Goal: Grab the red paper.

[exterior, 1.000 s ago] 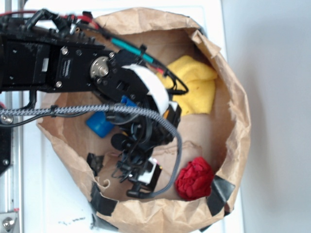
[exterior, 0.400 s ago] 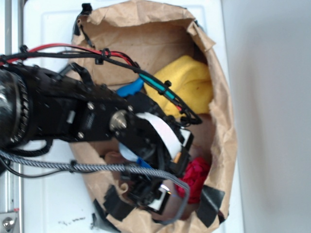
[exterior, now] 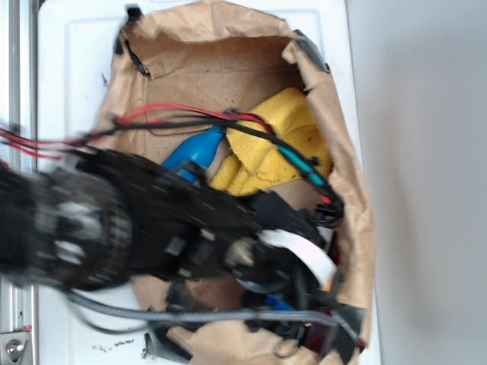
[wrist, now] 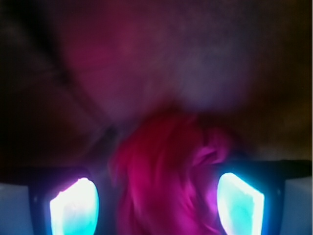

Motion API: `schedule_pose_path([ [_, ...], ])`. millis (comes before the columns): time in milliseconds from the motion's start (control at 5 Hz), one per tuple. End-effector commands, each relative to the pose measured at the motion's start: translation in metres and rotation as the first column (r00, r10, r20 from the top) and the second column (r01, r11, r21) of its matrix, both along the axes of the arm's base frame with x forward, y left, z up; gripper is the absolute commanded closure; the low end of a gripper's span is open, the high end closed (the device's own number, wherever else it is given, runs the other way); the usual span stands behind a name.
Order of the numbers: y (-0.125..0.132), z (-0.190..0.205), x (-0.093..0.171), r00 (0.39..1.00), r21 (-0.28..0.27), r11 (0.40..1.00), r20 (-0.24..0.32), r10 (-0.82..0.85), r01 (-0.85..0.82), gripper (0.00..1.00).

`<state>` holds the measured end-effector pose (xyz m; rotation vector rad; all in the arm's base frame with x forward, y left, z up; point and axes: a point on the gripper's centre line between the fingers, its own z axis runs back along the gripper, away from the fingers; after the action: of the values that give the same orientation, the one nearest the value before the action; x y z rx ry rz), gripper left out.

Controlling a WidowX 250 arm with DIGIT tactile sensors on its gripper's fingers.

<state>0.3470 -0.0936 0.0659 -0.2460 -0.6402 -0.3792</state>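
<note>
The gripper (wrist: 156,203) has dropped over the red paper (wrist: 166,171), hiding it from outside; jaws spread wide, paper between, ungripped.

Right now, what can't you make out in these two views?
- Red paper: hidden behind the arm in the exterior view; in the wrist view a blurred red mass, cut off by the bottom edge.
- Claw: hidden under the arm in the exterior view; the wrist view shows two glowing fingers flanking the paper, contact unclear.
- Blue bottle: exterior, lower part behind the arm.
- Yellow cloth: exterior, cables cross it.
</note>
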Motion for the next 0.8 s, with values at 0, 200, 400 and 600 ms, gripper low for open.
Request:
schedule_pose_path([
  [0, -0.008, -0.022, 0.036, 1.0, 0.102, 0.995, -0.011, 0.025, -0.023, 0.22],
  [200, 0.001, -0.01, 0.031, 1.0, 0.065, 0.998, -0.024, 0.017, -0.015, 1.0],
  [400, 0.018, 0.016, 0.021, 0.999, 0.001, 1.0, -0.044, 0.009, -0.009, 1.0],
  [600, 0.051, 0.063, 0.005, 0.996, -0.14, 0.99, -0.073, -0.045, 0.034, 1.0],
])
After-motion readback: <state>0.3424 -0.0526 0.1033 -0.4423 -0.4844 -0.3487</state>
